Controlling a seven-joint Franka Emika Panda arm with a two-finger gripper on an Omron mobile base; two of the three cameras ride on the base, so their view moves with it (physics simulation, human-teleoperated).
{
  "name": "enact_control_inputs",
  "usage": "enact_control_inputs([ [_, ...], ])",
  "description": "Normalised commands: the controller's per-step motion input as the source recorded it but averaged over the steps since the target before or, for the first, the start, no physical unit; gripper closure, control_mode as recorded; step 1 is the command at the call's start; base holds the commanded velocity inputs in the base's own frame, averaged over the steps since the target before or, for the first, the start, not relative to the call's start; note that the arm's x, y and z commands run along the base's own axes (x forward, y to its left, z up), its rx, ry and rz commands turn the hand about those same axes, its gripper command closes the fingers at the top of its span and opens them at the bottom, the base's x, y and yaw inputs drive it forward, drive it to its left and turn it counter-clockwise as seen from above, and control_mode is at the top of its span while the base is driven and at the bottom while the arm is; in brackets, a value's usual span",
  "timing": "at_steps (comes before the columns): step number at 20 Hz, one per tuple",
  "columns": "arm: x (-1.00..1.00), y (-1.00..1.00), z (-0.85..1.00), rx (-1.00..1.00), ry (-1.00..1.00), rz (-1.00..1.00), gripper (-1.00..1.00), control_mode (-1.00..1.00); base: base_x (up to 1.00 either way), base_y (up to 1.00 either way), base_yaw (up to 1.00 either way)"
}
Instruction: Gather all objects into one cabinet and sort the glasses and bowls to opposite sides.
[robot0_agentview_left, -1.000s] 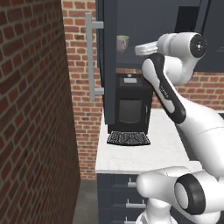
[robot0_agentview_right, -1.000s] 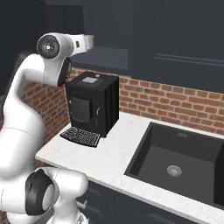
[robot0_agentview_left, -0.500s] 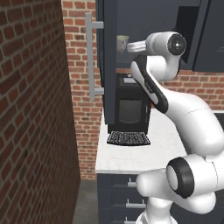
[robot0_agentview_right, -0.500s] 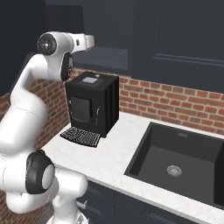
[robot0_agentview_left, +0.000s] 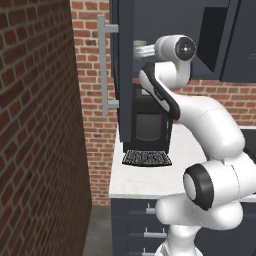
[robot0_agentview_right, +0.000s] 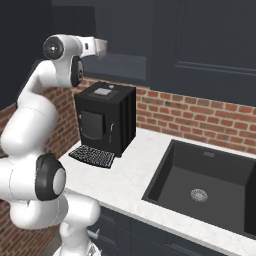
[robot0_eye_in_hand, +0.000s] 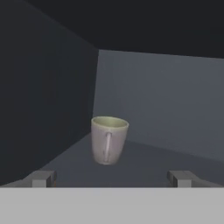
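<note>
One small pale beige-grey mug with a side handle (robot0_eye_in_hand: 108, 140) is seen upright on the dark shelf (robot0_eye_in_hand: 144, 162) inside the dark slate-blue wall cabinet (robot0_agentview_left: 125, 75), toward the left wall of the compartment, its handle turned to the camera. The two-finger gripper (robot0_eye_in_hand: 109, 178) is held level in front of it, its two tips spread wide apart, one on each side of the hand view, and nothing is caught between them; the mug is not touched. From the left base view the white arm is seen reaching in past the open cabinet door and its one long grey bar handle (robot0_agentview_left: 104, 65). Below, one black coffee machine (robot0_agentview_right: 105, 120) is set on the white marble counter (robot0_agentview_right: 130, 180), and one black sink (robot0_agentview_right: 200, 185) is sunk in beside it.
</note>
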Motion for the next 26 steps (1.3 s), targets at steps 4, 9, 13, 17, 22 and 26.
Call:
enact_control_inputs([
  [4, 0.24, -0.03, -0.06, 0.01, 0.00, 0.00, -1.00, -1.00, 0.00, 0.00, 0.00],
  [9, 0.23, 0.00, -0.11, 0.00, 0.01, 0.00, -1.00, -1.00, 0.00, 0.00, 0.00],
  [13, 0.25, 0.00, -0.16, 0.00, 0.00, 0.00, -1.00, -1.00, 0.00, 0.00, 0.00],
  [17, 0.24, 0.00, -0.06, 0.00, 0.00, 0.00, -1.00, -1.00, 0.00, 0.00, 0.00],
  [22, 0.29, 0.00, 0.00, 0.00, 0.00, 0.00, -1.00, -1.00, 0.00, 0.00, 0.00],
  [26, 0.33, 0.00, -0.03, 0.00, 0.00, 0.00, -1.00, -1.00, 0.00, 0.00, 0.00],
])
